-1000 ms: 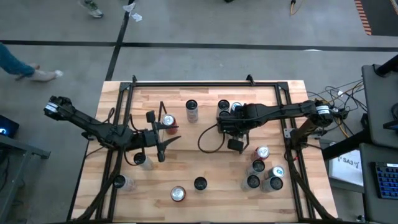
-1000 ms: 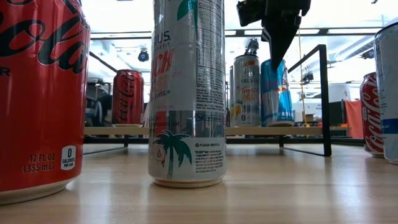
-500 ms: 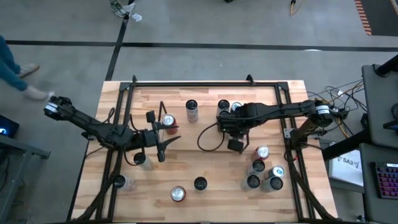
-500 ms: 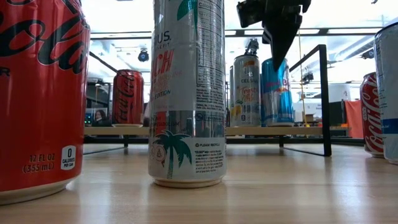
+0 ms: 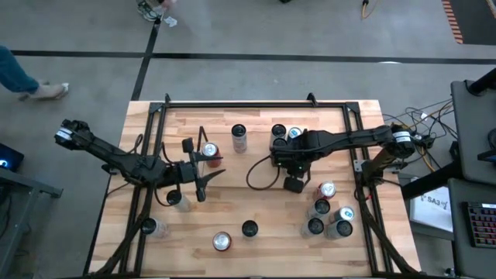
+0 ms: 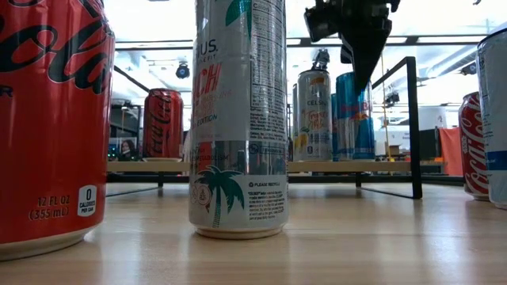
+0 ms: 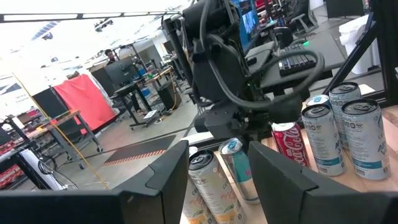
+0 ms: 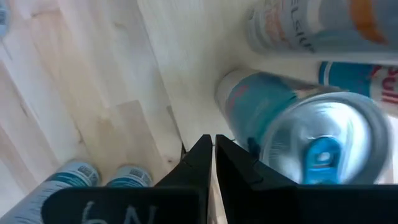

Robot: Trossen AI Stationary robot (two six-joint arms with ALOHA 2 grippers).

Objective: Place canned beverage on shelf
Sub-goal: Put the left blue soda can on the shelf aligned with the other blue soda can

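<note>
The tabletop (image 5: 256,201) is showing pale wood planks with visible grain and a smooth, faintly satiny finish. The cans are looking like glossy printed metal: the blue can (image 8: 311,134) just beside the right gripper (image 8: 210,163) is gleaming at its brushed silver lid. That gripper's fingers are appearing as matt black plastic. The shelf (image 6: 348,166) behind is showing a light wood base and thin matt black wire frames.

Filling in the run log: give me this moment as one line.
right gripper: shut, empty, above blue can on shelf | left gripper: waiting at table's left, part open, empty | red can: on shelf
</note>
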